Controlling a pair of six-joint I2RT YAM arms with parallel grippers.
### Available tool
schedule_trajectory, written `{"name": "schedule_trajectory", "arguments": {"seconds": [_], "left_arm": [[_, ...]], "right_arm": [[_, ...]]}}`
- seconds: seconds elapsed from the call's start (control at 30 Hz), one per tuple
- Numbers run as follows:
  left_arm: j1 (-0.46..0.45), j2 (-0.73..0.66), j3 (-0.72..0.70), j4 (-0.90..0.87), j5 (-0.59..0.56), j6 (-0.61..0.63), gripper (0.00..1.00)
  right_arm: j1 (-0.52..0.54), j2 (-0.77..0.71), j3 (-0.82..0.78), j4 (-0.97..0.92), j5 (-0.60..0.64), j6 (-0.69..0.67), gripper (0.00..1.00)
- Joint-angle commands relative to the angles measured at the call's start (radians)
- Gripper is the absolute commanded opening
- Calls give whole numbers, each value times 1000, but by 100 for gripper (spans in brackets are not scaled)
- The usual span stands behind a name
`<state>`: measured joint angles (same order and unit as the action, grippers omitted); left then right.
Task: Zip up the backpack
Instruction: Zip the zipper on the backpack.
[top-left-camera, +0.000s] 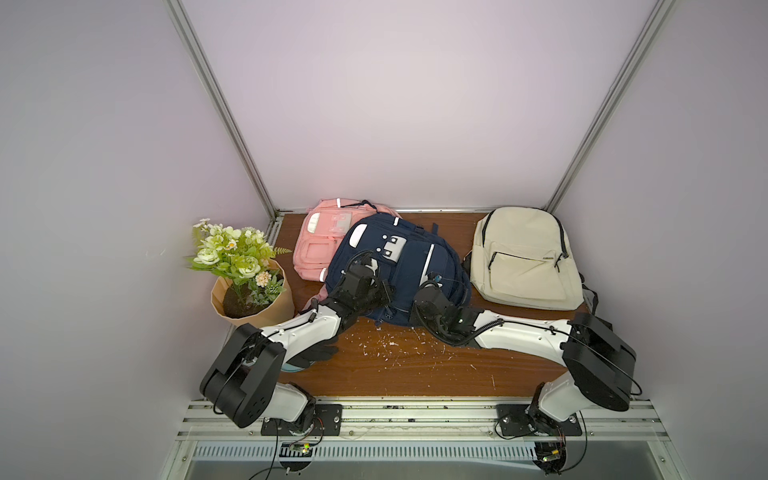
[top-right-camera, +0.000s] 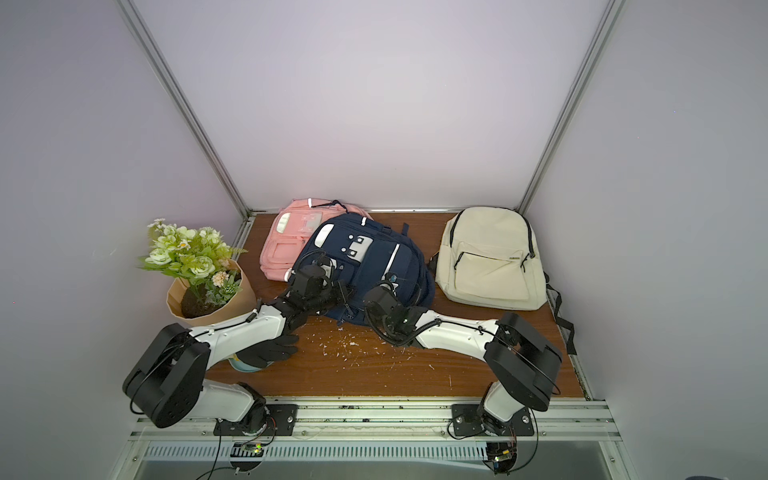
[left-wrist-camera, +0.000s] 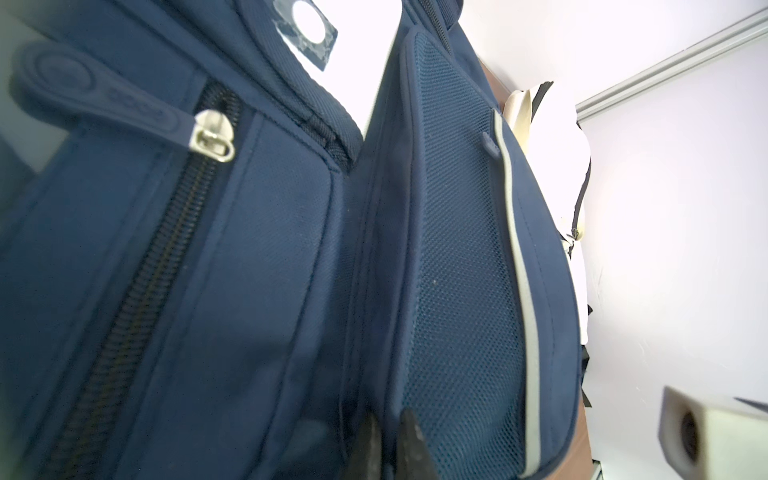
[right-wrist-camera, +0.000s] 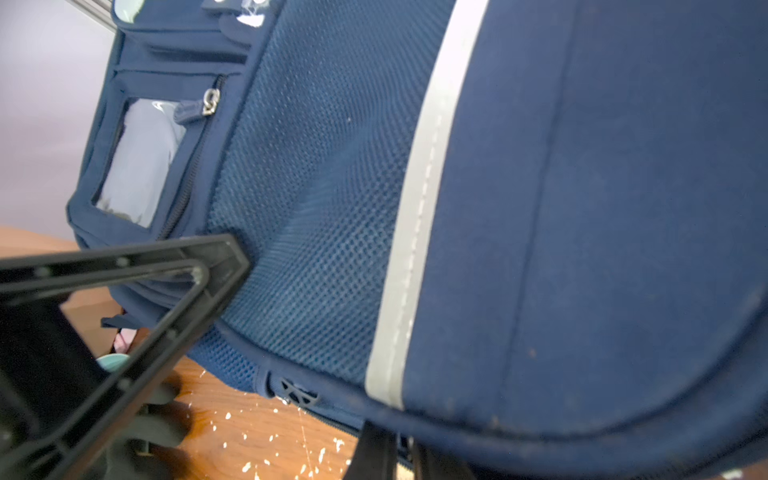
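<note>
Navy backpack (top-left-camera: 411, 266) lies front-up mid table (top-left-camera: 415, 365), overlapping the pink backpack (top-left-camera: 320, 245), with the cream backpack (top-left-camera: 523, 257) beside it. It has mesh panels, grey stripes and a silver front-pocket slider (left-wrist-camera: 214, 135). Left pincer (left-wrist-camera: 392, 440) pinches the fabric fold beside the mesh. Right pincer (right-wrist-camera: 399, 451) is pressed together at the bag's lower edge; can't tell what's between.

white-shelled arms (top-left-camera: 299, 332) with black joints and cables carry a black left gripper (left-wrist-camera: 390, 453) and right gripper (right-wrist-camera: 401, 457).
</note>
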<state>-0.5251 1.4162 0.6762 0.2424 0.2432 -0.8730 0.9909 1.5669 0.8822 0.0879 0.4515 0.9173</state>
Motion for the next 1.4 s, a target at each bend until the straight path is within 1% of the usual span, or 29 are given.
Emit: {"name": "schedule_trajectory", "arguments": {"seconds": [0.0,0.03,0.1,0.17,0.23,0.33,0.37,0.47,0.67,0.7,0.73,0.87,0.93,1.03,1.17,1.2,1.37], "left_arm": [[24,-41,-9,-58,-55,61,0],[24,-43,-11,-62,-62,64,0],[24,-46,-16,-60,-60,63,0],[23,-49,-28,-36,-37,52,0],[11,-54,-33,-24,-28,40,0],[-28,-65,-33,-25,-33,20,0],[-43,-70,-33,-24,-35,11,0],[-79,-79,-36,-19,-37,-17,0],[-85,-106,-56,-7,-43,-51,0],[-85,-106,-55,-11,-51,-49,0],[-85,-106,-51,-18,-58,-45,0],[-76,-88,-21,-73,-109,1,0],[-60,-74,-18,-77,-106,15,0],[-37,-49,-17,-72,-91,30,0],[-31,-37,-17,-71,-90,42,0],[-30,-39,-16,-74,-96,47,0],[-23,-53,-5,-132,-152,82,0]], "right_arm": [[-34,-54,-30,-24,62,-17,0],[-33,-46,-21,-24,45,-25,0],[-32,-21,7,-58,49,-32,1],[-33,3,22,-80,68,-30,11],[-34,27,25,-59,66,-42,19],[-34,67,42,-21,64,-53,29],[-35,82,51,-12,66,-56,31],[-40,116,76,-5,92,-59,31],[-41,150,101,-18,127,-60,34],[-42,150,100,-24,132,-58,33],[-40,150,100,-36,142,-57,30],[-28,122,96,-122,226,-55,13],[-22,94,87,-146,250,-68,8],[-20,54,70,-169,255,-74,6],[-21,24,54,-166,239,-95,2],[-23,20,54,-167,234,-99,0],[-35,-2,62,-221,233,-86,0]]}}
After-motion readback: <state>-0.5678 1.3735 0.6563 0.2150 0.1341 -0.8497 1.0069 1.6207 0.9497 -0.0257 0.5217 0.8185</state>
